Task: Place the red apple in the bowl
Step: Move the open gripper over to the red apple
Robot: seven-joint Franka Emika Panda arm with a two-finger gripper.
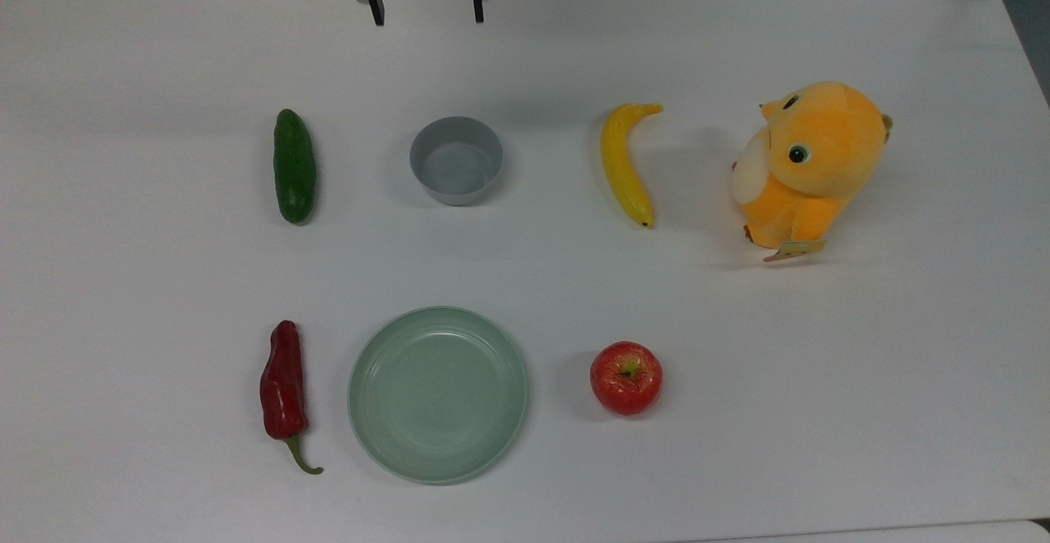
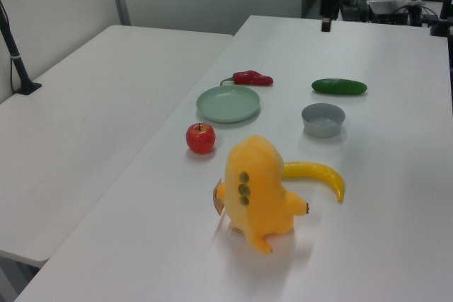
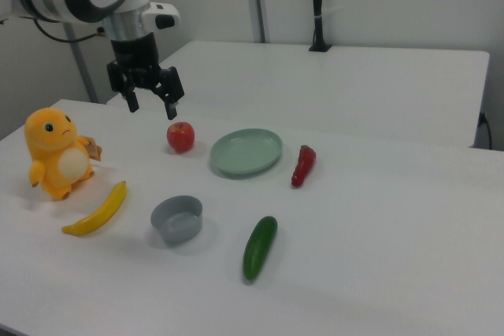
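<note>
The red apple point(image 1: 626, 378) sits on the white table toward the top view's lower right, beside the pale-green plate; it also shows in the left view point(image 2: 200, 138) and the right view point(image 3: 180, 137). The small grey bowl point(image 1: 456, 160) stands empty in the upper middle, also seen in the left view point(image 2: 323, 119) and the right view point(image 3: 177, 219). My gripper point(image 1: 426, 14) hangs open and empty at the top view's upper edge, beyond the bowl and far from the apple. In the right view the gripper point(image 3: 151, 106) hovers high above the table with its fingers spread.
A pale-green plate point(image 1: 437, 394) lies left of the apple, with a dark-red chili pepper point(image 1: 283, 383) further left. A cucumber point(image 1: 294, 166) and a banana point(image 1: 625, 163) flank the bowl. An orange plush toy point(image 1: 808, 161) stands at the right.
</note>
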